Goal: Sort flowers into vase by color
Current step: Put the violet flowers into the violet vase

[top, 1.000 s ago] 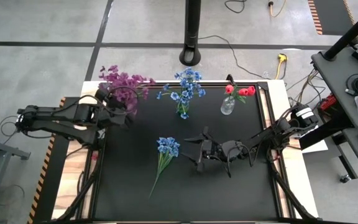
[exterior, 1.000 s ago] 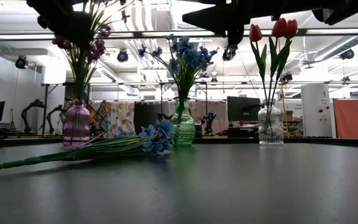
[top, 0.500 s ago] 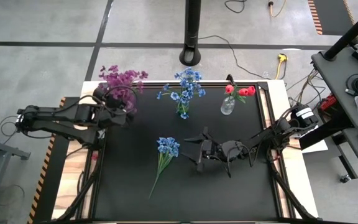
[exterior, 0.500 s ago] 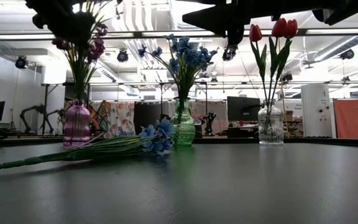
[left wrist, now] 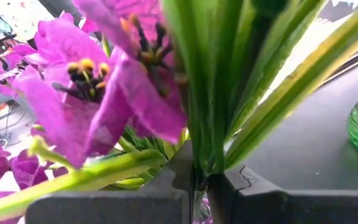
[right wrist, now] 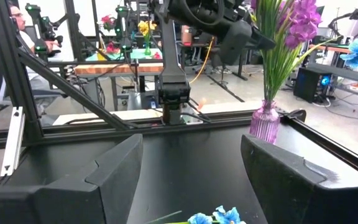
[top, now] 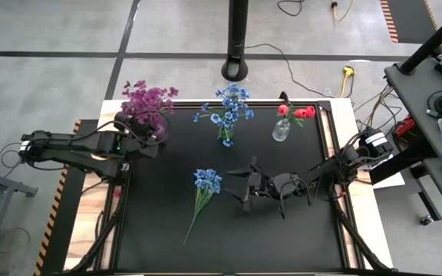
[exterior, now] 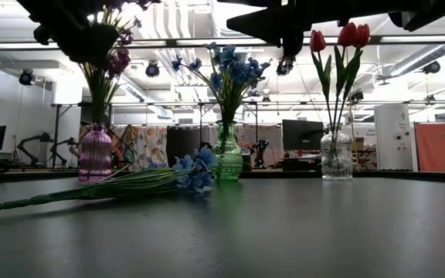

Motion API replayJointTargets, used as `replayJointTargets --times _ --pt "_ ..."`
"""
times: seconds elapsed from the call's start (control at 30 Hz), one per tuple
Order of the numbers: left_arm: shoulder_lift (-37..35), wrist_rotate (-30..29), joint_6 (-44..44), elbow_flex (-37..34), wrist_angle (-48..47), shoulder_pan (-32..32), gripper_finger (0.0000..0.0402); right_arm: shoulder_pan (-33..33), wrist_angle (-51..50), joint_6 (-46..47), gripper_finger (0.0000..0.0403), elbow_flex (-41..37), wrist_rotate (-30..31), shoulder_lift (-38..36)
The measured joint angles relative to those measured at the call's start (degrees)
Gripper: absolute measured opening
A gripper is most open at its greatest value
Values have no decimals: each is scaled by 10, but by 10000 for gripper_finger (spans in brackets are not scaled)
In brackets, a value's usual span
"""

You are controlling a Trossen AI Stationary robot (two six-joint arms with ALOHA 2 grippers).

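A purple-magenta spray (top: 147, 100) stands in the purple vase (exterior: 95, 154) at the table's far left. My left gripper (top: 136, 126) is beside it, shut on its stems. Blue blooms (top: 229, 107) stand in a green vase (exterior: 227, 155), and red buds (top: 295, 112) stand in a clear vase (exterior: 336, 157). One loose blue spray (top: 203, 186) lies flat on the mat mid-table, its stem (exterior: 45, 198) pointing to the near edge. My right gripper (top: 244, 188) is open and hovers just right of those loose blooms. My left gripper pinches the bundled green stems (left wrist: 199, 155) of the purple spray between its two fingers (left wrist: 135, 199), just under the blooms. The fingers come from the table's left and lie across the stems. The stems stand nearly upright, their lower ends in the purple vase's neck (exterior: 96, 127).
The three vases stand in a row along the far edge. The mat's near half (top: 229, 238) holds only the loose spray's stem. A dark pole base (top: 237, 70) stands beyond the far edge. Past the table, the right wrist view shows a seated person (right wrist: 20, 22).
My left gripper has moved a little toward the table's left, still shut on the purple stems. The purple blooms have swung from spreading rightward to standing gathered over the vase. The stem ends have stayed in the vase.
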Motion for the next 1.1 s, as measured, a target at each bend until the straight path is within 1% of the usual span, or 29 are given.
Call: replayJointTargets --times 0.43,0.57,1.1 --pt "-3 -10 -29 -4 0 0 5 0 -7 0 265 0 0 0" --pt "-4 -24 -50 -16 0 0 5 0 -7 0 265 0 0 0" --pt "-5 -30 -95 -35 4 0 5 0 -8 0 265 0 0 0"
